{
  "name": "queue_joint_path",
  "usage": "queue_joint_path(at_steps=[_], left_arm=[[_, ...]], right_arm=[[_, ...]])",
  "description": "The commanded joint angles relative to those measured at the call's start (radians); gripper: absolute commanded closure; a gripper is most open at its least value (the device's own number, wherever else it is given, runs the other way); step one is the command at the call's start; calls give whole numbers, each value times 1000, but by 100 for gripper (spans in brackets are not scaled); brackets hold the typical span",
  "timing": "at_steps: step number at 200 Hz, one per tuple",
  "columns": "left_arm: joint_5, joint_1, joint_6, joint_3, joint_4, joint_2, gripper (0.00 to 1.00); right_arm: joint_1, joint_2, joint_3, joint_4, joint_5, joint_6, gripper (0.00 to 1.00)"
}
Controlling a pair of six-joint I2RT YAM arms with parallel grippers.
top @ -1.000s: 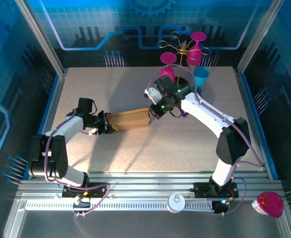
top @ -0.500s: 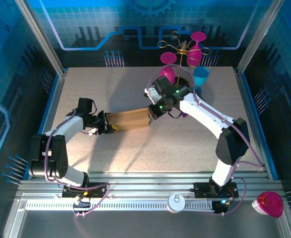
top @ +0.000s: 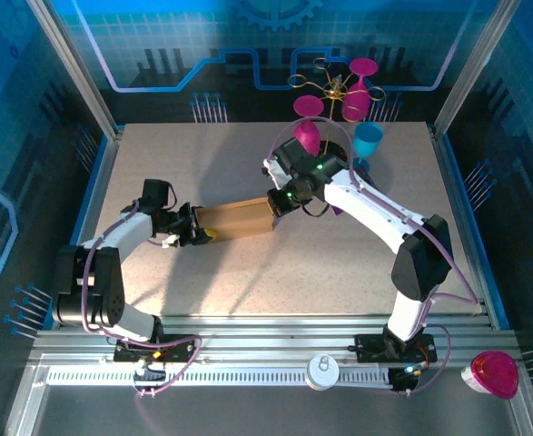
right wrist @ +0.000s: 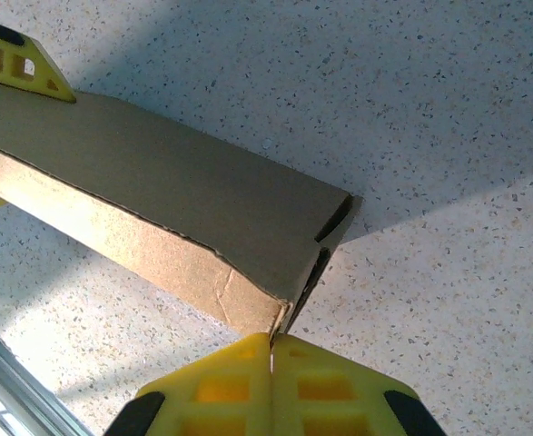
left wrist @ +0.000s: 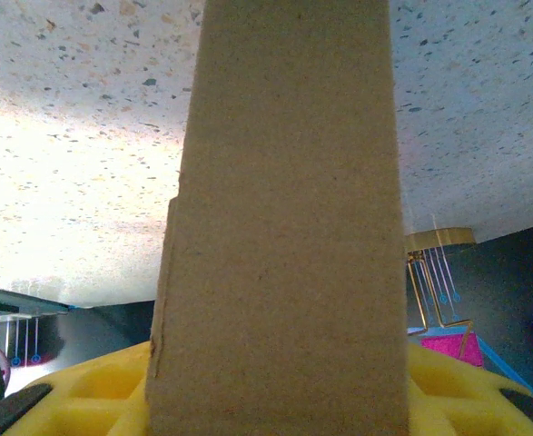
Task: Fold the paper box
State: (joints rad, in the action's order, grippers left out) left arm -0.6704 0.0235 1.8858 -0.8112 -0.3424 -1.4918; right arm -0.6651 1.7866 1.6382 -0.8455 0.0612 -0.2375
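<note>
Logged the paper box (top: pixel 236 220) near the middle of the table (top: pixel 248 282), a little toward the left edge, already closed into a long, slim brown carton. Not resting on the surface but lifted clear of it.

Found it spanned between two grippers. Noted the left gripper (top: pixel 196 233) clamped across the box's left end, yellow fingers (right wrist: pixel 16 64) on opposite faces, parted only by the carton's thickness. Noted the right gripper (right wrist: pixel 271 350) at the opposite end, closed almost completely onto a thin cardboard edge at the end corner. Judged to be pinching an end flap or tab, not the body. Spotted an open slit beside that corner, so end closure probably unfinished.

Step in hand, at a guess: tucking that right-end flap.
- Hold the left clamp firm and motionless as an anchor.
- Steer the pinched edge toward the slit along the box's length, not across it.
- Avoid twisting, given a crease visible on the side wall close to the corner.
- Release only once seated flush.

Orientation: long axis roughly parallel to the table's near edge, tilted slightly, right end a touch closer to the far edge. Unfinished end pointing right, toward the far-right corner, with pink glasses (top: pixel 307 134) and a blue cup (top: pixel 369 141) there, well apart from the box.
</note>
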Motion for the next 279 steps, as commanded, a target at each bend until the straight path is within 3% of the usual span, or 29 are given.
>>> queue_joint_path(at_steps=[1,108,149,192,238,279], left_arm=[[61,12,6,17,-29,-39,79],[54,18,10,24,-20,-43,80],[61,22,7,26,-29,-41,87],[66,26,4,25,-35,-45,91],[66,26,-1,11,-38,-59,92],[64,26,-5,4,-40,-64,92]], right_arm=[[-27,11,6,11,12,-44,100],[-53,-45,-156,155,-83,-13,100],[-49,-68,-178,167,-67,-25,100],[-9,-134,-175,156,106,-123,73],[26,-196,-222,210,259,-271,66],[125,-234,-316,408,346,-610,41]])
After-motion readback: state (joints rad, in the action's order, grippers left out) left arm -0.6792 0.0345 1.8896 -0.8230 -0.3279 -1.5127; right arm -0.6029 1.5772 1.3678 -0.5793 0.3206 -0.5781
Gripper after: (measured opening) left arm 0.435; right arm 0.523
